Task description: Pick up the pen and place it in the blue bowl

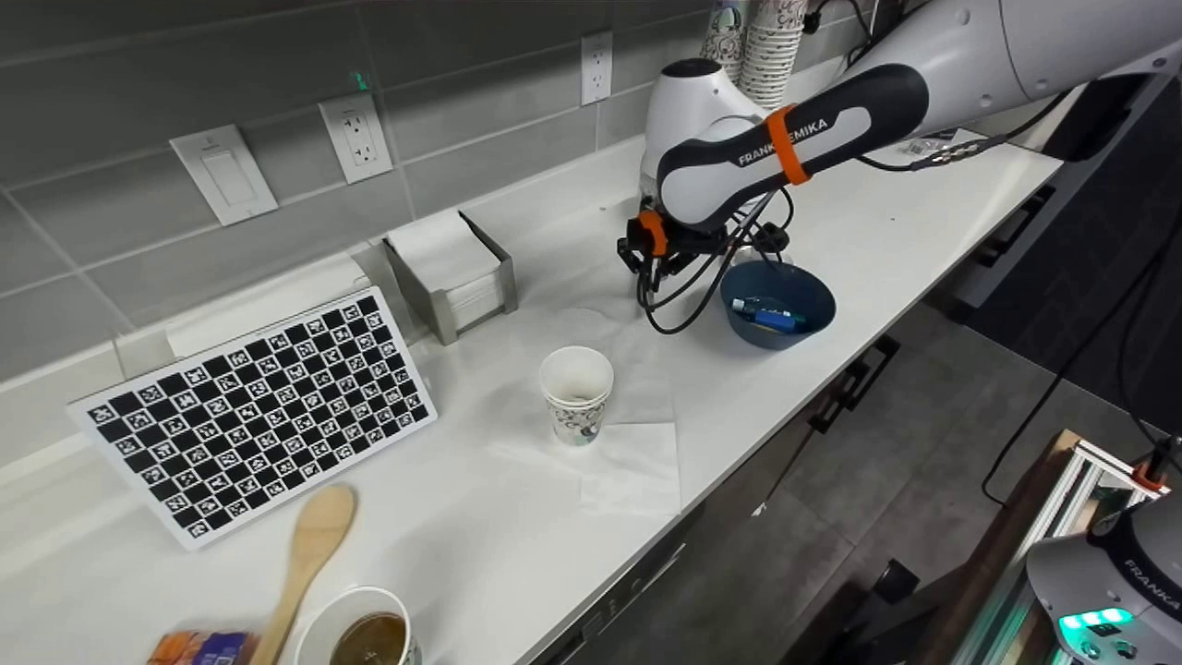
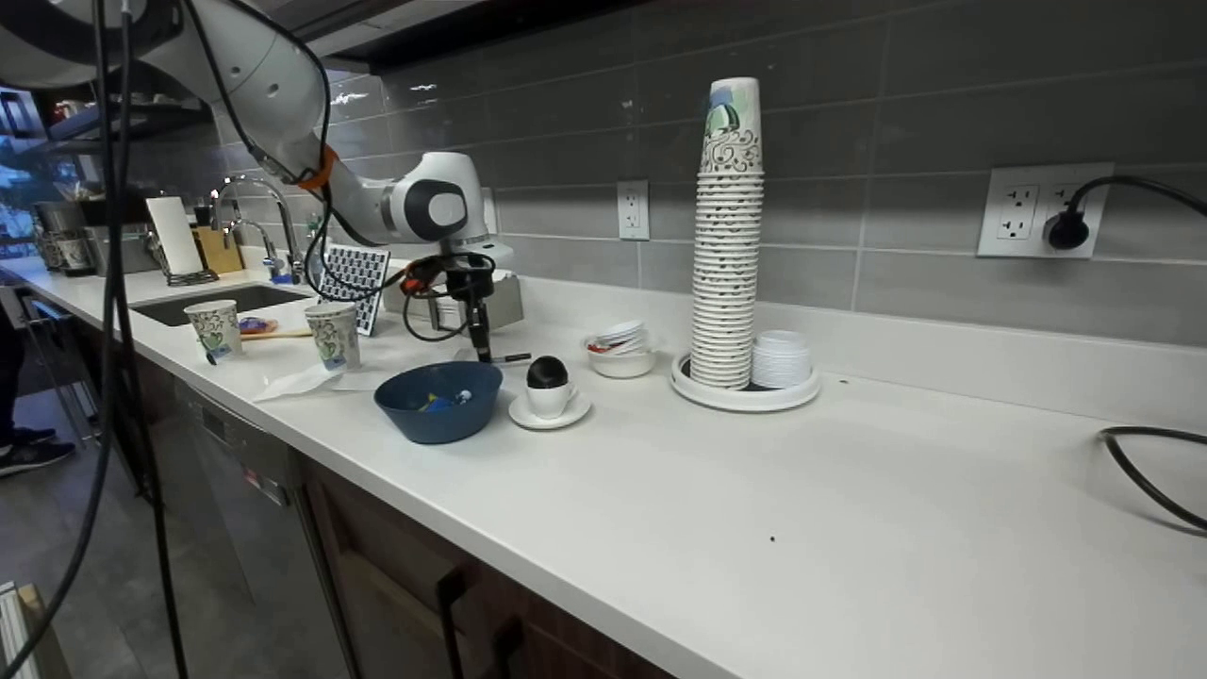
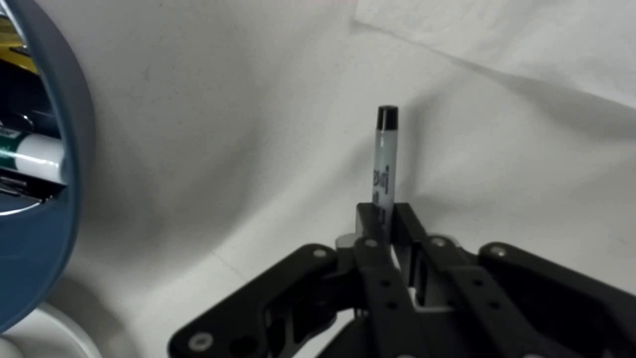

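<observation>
In an exterior view the desk (image 2: 849, 490) carries the blue bowl (image 2: 443, 429), near and slightly left of the claw (image 3: 386, 214). From here, the likely move is straight up first, above the bowl's rim, then near and left over its opening, staying clear of the white cup (image 2: 548, 403) on the right. The claw pinches the pen (image 3: 386, 154) by its body, one black end sticking out; whether it is off the desk I cannot tell. Lower it well inside before letting go, since that overhang could catch the rim.
</observation>
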You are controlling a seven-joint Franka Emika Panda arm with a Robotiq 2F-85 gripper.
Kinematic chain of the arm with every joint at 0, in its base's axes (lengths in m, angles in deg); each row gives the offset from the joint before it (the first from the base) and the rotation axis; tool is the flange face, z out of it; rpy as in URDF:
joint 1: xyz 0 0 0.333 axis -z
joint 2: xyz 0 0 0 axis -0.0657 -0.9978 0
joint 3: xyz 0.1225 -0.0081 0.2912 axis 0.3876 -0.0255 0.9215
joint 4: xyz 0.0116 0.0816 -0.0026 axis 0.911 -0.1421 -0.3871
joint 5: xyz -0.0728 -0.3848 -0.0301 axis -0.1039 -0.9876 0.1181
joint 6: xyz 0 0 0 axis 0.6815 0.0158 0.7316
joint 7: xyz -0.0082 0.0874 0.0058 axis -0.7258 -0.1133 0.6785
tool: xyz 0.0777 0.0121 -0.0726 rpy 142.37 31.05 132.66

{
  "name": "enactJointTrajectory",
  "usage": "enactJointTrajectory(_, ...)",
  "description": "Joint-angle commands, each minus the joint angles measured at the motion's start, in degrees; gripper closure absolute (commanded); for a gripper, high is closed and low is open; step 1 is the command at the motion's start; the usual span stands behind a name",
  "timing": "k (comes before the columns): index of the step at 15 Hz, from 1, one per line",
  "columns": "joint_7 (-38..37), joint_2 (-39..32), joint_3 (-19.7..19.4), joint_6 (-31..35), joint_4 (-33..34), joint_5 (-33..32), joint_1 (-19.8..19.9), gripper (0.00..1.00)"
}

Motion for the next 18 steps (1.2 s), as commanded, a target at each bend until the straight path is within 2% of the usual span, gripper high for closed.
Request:
enactJointTrajectory(1,0.4,6.4,0.5,2.0,-5.9,0.5,1.5,0.97)
enactJointTrajectory(4,3.9,12.7,1.9,0.8,-11.6,3.5,4.1,0.97)
enactJointTrajectory(9,11.6,25.8,3.5,2.2,-25.8,11.7,8.4,0.97)
enactJointTrajectory(13,11.2,32.7,2.8,1.9,-34.1,12.8,9.8,0.97)
enactJointTrajectory(18,5.5,33.5,4.1,14.3,-39.8,8.8,9.9,0.97)
